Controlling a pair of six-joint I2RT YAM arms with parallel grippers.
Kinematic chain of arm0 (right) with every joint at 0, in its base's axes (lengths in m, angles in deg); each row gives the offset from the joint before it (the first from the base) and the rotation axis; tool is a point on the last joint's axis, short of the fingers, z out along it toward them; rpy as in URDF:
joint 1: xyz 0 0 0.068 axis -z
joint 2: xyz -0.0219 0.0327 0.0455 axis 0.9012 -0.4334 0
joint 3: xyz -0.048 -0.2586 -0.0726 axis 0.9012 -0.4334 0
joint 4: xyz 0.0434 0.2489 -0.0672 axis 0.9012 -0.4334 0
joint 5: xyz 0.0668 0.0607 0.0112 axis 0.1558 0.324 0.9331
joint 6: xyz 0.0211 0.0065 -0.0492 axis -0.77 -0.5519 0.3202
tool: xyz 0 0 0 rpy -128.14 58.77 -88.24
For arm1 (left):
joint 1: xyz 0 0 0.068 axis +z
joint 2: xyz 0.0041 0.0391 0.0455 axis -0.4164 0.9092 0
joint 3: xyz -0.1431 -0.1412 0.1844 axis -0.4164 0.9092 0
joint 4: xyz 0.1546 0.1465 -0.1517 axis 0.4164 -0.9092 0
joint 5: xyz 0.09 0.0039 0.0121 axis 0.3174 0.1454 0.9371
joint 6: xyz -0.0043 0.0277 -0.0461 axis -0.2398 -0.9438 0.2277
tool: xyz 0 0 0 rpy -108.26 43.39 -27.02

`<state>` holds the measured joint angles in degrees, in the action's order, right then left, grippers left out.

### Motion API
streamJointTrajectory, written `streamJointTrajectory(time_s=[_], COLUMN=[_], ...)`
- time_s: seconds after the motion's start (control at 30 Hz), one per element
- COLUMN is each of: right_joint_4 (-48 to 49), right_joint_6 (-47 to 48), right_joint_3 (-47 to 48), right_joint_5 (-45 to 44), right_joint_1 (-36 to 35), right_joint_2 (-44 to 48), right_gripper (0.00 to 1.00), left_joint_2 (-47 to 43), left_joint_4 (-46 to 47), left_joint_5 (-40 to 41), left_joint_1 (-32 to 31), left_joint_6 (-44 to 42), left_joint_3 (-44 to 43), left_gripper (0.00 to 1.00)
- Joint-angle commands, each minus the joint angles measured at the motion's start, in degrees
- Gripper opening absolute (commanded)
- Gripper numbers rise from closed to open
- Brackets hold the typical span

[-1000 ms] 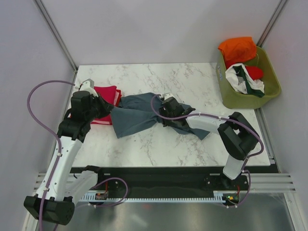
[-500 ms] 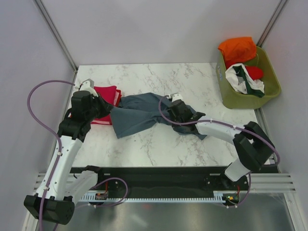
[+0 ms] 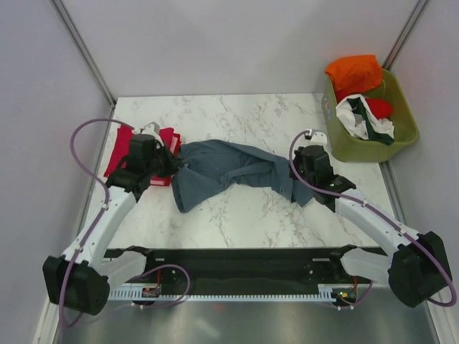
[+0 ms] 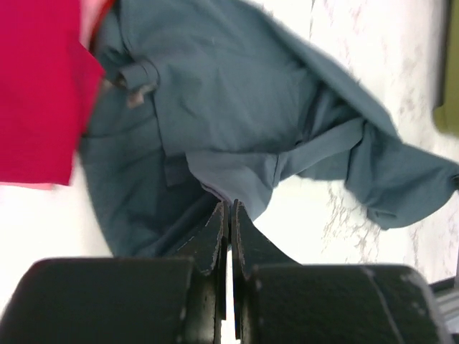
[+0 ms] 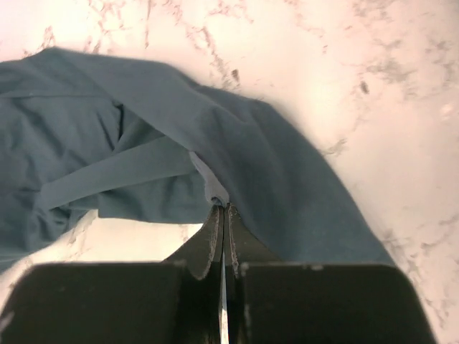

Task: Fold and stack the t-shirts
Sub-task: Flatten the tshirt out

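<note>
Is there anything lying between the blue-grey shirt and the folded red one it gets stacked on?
Nothing visible does. The blue-grey shirt lies right beside the folded red shirt. Only the left claw, shut on the blue-grey fabric, is at that edge.

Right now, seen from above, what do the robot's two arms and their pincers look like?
The left arm and right arm match: white links joined by bulky black joints. A lilac cable loops off each wrist. The left gripper and right gripper end in two flat black fingers tapering to thin tips.
</note>
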<state>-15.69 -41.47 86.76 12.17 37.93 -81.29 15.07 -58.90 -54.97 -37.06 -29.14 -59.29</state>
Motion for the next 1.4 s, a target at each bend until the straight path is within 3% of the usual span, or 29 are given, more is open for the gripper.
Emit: streamJointTrajectory(time_s=[0.0,0.17,0.3,0.53,0.67,1.07,1.37], right_joint_4=[2.4,4.5,5.8,7.1,9.6,11.0,12.0], right_joint_6=[-1.2,-2.3,-2.7,-4.6,-6.0,-8.1,-9.2], right_joint_3=[1.7,2.5,3.4,4.3,3.8,5.4,8.4], right_joint_5=[6.8,13.1,12.4,10.8,11.2,11.9,10.7], right_joint_1=[-0.2,-0.8,-2.9,-5.2,-5.6,-7.8,-13.1], right_joint_2=[-3.0,-6.3,-9.0,-11.5,-12.0,-14.9,-19.5], right_gripper=[0.0,0.0,0.0,0.0,0.0,0.0,0.0], left_joint_2=[6.9,17.9,29.7,43.8,50.8,64.4,67.1], left_joint_4=[7.4,9.2,5.9,1.9,-2.3,-10.3,-12.8], left_joint_5=[0.6,12.6,21.3,26.6,36.6,49.4,46.6], left_joint_1=[-4.0,-5.9,-5.9,-7.2,-9.9,-7.8,0.6], left_joint_6=[4.9,1.8,-1.7,-5.7,-8.6,-12.3,-11.8], left_joint_3=[2.2,-2.5,-10.8,-20.0,-27.2,-36.3,-39.4], left_gripper=[0.02,0.02,0.02,0.02,0.02,0.02,0.02])
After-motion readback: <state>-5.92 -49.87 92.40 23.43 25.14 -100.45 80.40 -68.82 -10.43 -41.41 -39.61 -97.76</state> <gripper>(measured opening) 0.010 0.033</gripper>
